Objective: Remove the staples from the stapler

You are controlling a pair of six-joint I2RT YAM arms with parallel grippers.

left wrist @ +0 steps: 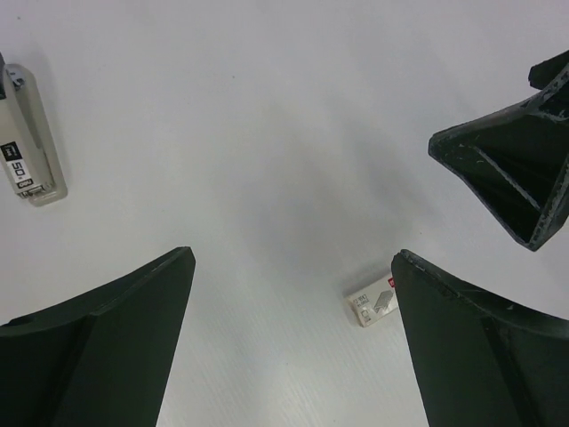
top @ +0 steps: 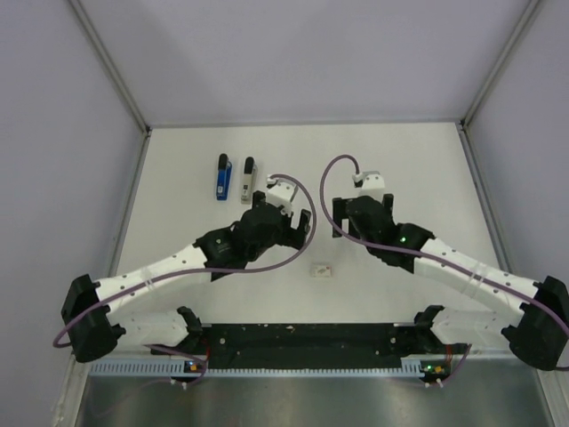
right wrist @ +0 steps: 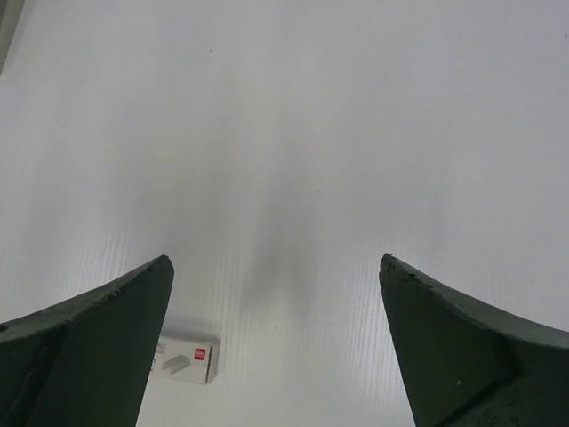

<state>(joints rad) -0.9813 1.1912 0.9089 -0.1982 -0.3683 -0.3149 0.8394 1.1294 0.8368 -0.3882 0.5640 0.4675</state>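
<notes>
The blue stapler point(top: 222, 178) with black ends lies flat at the back left of the table. A grey-beige stapler-shaped piece point(top: 248, 178) lies just right of it and shows at the left edge of the left wrist view point(left wrist: 27, 147). My left gripper point(top: 300, 228) is open and empty over bare table, right of and nearer than both; its jaws stand wide apart in the left wrist view point(left wrist: 293, 258). My right gripper point(top: 340, 224) is open and empty beside it, jaws wide in the right wrist view point(right wrist: 276, 262).
A small whitish staple box point(top: 321, 269) lies on the table in front of both grippers, seen also in the left wrist view point(left wrist: 378, 301) and the right wrist view point(right wrist: 182, 362). The right gripper's black fingers point(left wrist: 516, 169) show in the left wrist view. Walls enclose the white table point(top: 418, 169).
</notes>
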